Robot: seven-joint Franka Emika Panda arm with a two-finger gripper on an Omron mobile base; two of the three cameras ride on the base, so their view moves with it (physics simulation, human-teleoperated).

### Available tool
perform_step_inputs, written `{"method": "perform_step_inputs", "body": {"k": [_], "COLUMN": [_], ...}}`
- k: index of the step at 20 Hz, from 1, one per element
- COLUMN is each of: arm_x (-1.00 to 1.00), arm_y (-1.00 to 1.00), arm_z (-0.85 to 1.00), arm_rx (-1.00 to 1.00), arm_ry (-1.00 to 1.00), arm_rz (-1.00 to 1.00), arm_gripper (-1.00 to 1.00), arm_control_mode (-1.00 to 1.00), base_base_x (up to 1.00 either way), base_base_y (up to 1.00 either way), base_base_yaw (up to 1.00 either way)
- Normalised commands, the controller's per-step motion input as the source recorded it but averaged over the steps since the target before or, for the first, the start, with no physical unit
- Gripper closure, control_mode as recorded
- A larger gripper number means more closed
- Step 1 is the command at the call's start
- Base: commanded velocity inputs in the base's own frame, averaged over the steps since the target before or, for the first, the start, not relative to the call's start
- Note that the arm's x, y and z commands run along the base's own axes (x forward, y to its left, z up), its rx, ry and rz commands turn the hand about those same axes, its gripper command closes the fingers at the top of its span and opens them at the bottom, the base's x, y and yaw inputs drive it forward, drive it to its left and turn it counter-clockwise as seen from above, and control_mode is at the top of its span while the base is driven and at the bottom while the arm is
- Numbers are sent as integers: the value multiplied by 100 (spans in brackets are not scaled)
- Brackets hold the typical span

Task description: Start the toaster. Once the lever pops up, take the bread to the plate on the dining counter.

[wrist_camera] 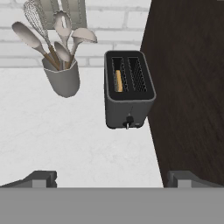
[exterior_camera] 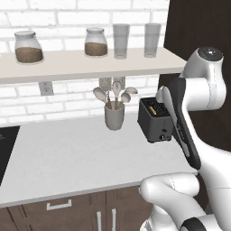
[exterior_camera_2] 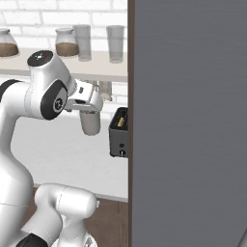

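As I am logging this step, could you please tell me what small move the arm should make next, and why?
Probably hold the hand still and wait for the lever at the toaster's near end face to pop up. The bread sits in one slot with the lever already down, so waiting comes first, while the open jaws hang above the white counter, well short of the toaster and touching nothing.

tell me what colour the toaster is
Black toaster, clearest in the hand view.

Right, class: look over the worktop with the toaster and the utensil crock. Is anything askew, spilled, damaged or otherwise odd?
Nothing stands out. The toaster stands upright on the white worktop with the bread in one slot, and the utensil crock stands upright beside it. No spill or damage shows.
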Motion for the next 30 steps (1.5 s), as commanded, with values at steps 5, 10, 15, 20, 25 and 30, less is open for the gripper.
{"method": "perform_step_inputs", "body": {"k": [5, 10, 15, 20, 25, 30], "arm_x": [0, 0, 0, 0, 0, 0], "arm_y": [0, 0, 0, 0, 0, 0], "arm_z": [0, 0, 0, 0, 0, 0], "arm_rx": [0, 0, 0, 0, 0, 0], "arm_ry": [0, 0, 0, 0, 0, 0], "arm_rz": [0, 0, 0, 0, 0, 0], "arm_gripper": [-100, -100, -100, -100, -100, -100], "arm_control_mode": [-100, -100, -100, -100, -100, -100], "base_base_x": [0, 0, 0, 0, 0, 0], "base_base_y": [0, 0, 0, 0, 0, 0], "base_base_yaw": [0, 0, 0, 0, 0, 0]}}
